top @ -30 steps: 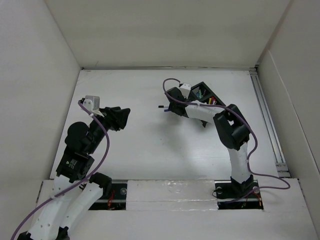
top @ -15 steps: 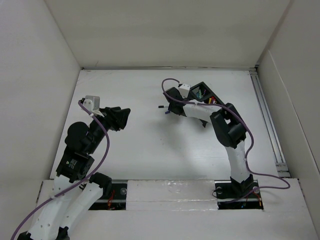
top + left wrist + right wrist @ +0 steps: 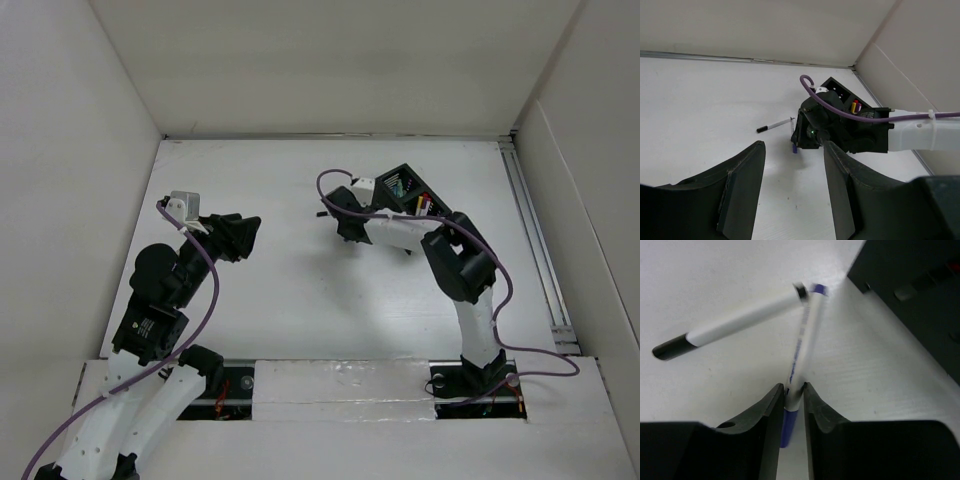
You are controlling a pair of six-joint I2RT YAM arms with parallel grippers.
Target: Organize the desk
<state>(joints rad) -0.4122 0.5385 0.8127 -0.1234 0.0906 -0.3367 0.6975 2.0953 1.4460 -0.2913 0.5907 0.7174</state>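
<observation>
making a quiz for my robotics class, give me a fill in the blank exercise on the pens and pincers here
1. The right pincer is shut on a white pen with ___ ends.
2. The loose pen lying on the desk has a ___ cap.
3. The left pincer is open and holds ___.

Missing words: blue; black; nothing

White matte desk (image 3: 300,300) edged by white walls (image 3: 330,60), black mesh organizer (image 3: 404,186) standing on it, black-capped white pen (image 3: 774,125) lying left of the organizer, blue-tipped pen (image 3: 802,352) touching that pen's end
</observation>
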